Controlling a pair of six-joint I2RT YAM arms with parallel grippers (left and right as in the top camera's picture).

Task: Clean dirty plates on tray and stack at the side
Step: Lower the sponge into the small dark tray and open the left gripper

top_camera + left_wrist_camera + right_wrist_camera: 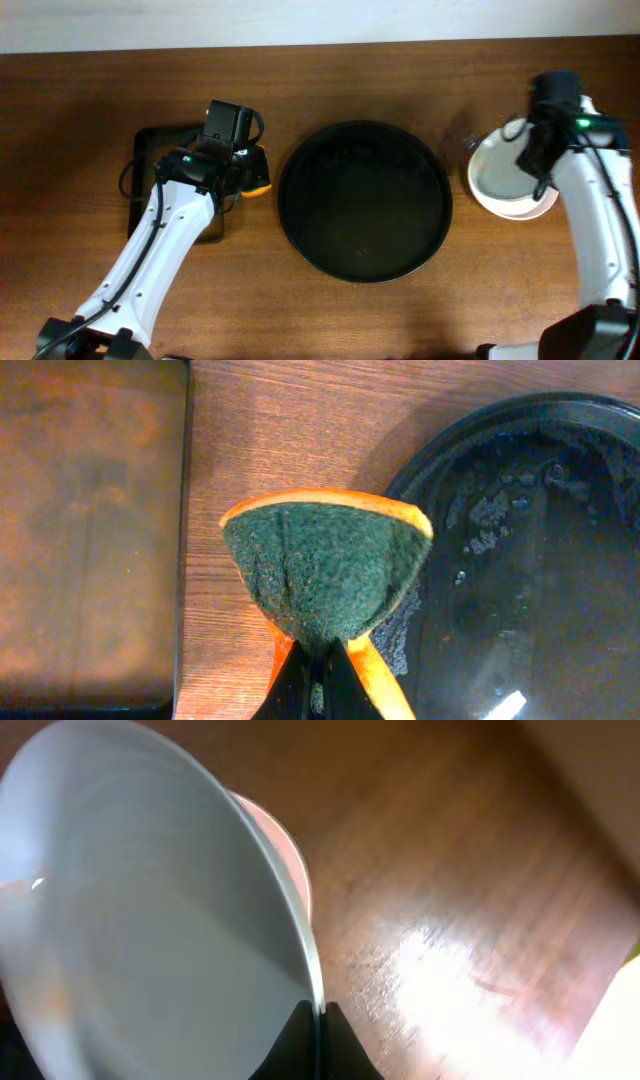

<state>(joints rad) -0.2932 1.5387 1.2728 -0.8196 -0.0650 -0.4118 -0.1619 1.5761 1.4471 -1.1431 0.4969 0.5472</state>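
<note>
1. The right hand (318,1018) is clenched on the rim of a white plate (150,920), pinching the edge that faces away from the tray (365,215).
2. The white plate hangs tilted rather than flat, over the stack (512,205) just right of the tray. The pinkish rim of a lower plate (292,860) shows behind it. I cannot tell whether the two touch.
3. The stack lies straight below this hand, so the coming move looks like levelling the tilt and settling downward, with little sideways travel. A plate let go while slanted could slide off.
4. The left hand (320,665) is clenched on a sponge (325,570), green scouring face outward. It sits just left of the tray, above bare tabletop (400,60), between the tray and a dark mat (90,530).
5. The tray carries no plates, only soapy smears, so the cleaning seems nearly finished. The right arm is the nearer one to the stack; the left is well apart, across the tray.
</note>
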